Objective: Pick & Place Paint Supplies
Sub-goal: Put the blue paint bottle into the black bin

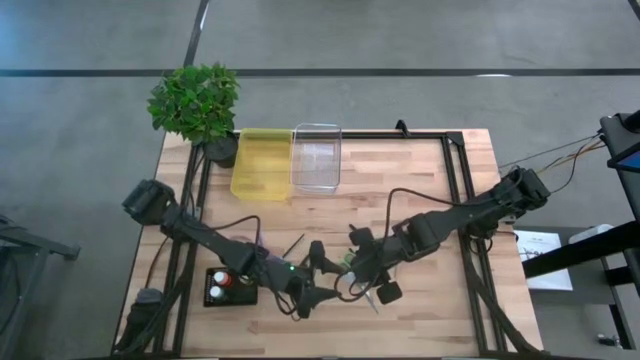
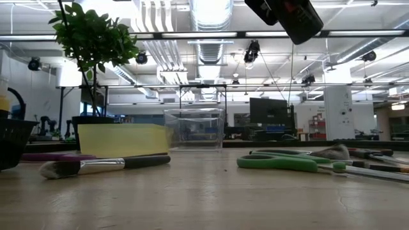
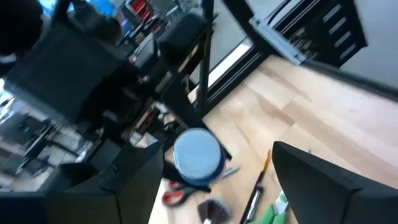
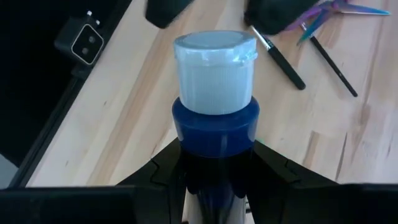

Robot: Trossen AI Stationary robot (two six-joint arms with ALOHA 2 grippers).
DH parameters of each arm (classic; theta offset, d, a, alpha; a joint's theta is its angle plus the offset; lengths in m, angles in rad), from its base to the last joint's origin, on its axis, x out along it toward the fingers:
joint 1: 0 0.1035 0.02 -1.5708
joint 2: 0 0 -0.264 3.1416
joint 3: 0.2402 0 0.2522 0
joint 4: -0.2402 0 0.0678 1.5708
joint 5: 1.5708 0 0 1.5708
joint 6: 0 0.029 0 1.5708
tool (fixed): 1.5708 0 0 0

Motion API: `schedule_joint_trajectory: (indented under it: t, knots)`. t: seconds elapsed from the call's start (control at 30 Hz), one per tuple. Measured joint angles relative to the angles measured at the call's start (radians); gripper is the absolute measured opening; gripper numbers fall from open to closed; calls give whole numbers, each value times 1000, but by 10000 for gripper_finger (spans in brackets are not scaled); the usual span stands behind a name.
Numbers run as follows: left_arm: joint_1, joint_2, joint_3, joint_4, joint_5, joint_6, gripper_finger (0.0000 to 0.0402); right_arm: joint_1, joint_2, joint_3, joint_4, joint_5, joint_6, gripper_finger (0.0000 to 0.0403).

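A blue paint bottle [image 4: 214, 118] with a pale ribbed cap stands clamped upright in the right gripper [image 4: 214, 186], above the worktop's [image 4: 155, 112] front. Brushes [image 4: 278, 57] and scissors [image 2: 281, 161] lie near. The left gripper [image 3: 214, 186] is spread open, empty, facing it. The bottle's lower body is hidden.

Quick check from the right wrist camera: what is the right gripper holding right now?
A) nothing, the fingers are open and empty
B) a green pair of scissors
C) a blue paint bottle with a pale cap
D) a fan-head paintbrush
C: in the right wrist view the right gripper has its fingers closed around the blue paint bottle, whose pale cap stands out beyond them.
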Motion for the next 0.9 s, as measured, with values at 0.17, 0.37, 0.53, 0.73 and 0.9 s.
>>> schedule_joint_trajectory:
  t: [0.17,0.37,0.53,0.73,0.9]
  knots:
    - [32,1,0,10,45,0,291,0,0,0,20,-6,-14,121]
    - [40,1,0,26,95,0,244,0,-4,0,18,-9,-26,121]
    - [45,1,0,47,135,0,211,0,-5,0,21,-9,-37,121]
    - [59,1,0,53,156,-1,201,-2,-5,0,39,-26,-39,121]
    - [65,1,0,57,177,-1,201,-2,-5,0,43,-28,-40,121]
